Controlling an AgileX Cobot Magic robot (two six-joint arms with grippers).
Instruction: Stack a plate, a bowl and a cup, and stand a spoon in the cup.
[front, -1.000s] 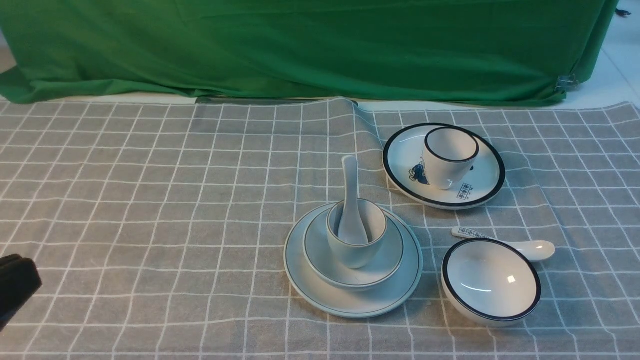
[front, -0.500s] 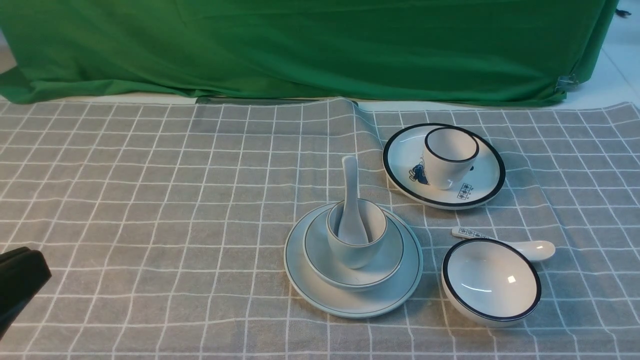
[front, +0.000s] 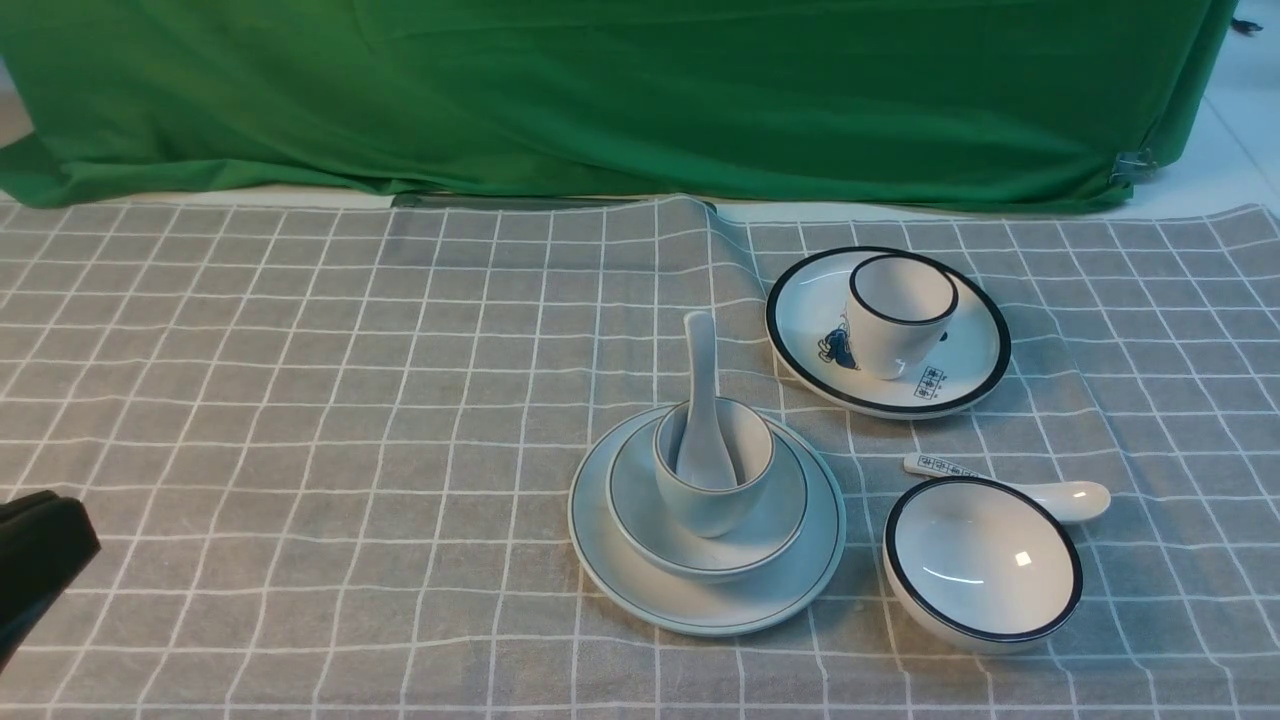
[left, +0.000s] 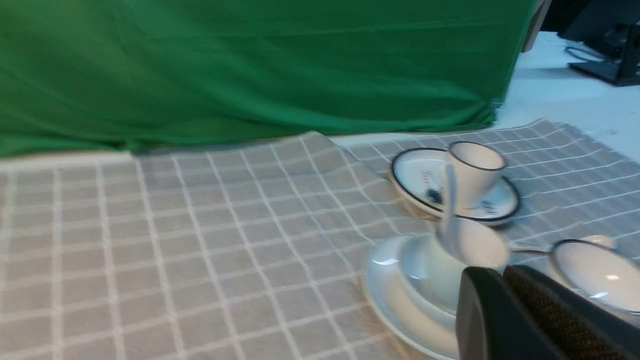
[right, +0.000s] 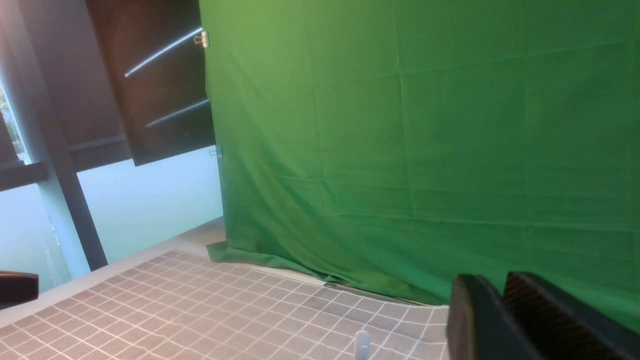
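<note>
The pale blue-grey plate lies on the checked cloth right of centre. The bowl sits on it and the cup stands in the bowl. The spoon stands in the cup with its handle up, and nothing touches it. My left gripper is a dark shape at the lower left edge, far from the stack. In the left wrist view its jaws are pressed together and empty, in front of the cup. My right gripper is out of the front view, raised, with a narrow gap at its tips and nothing in it.
A white plate with a black rim at the back right carries a white cup. A black-rimmed white bowl and a white spoon lie right of the stack. A green cloth hangs behind. The tablecloth has a fold.
My left gripper has edged a little up and to the right at the frame's left edge. The stack and the white dishes have not moved.
</note>
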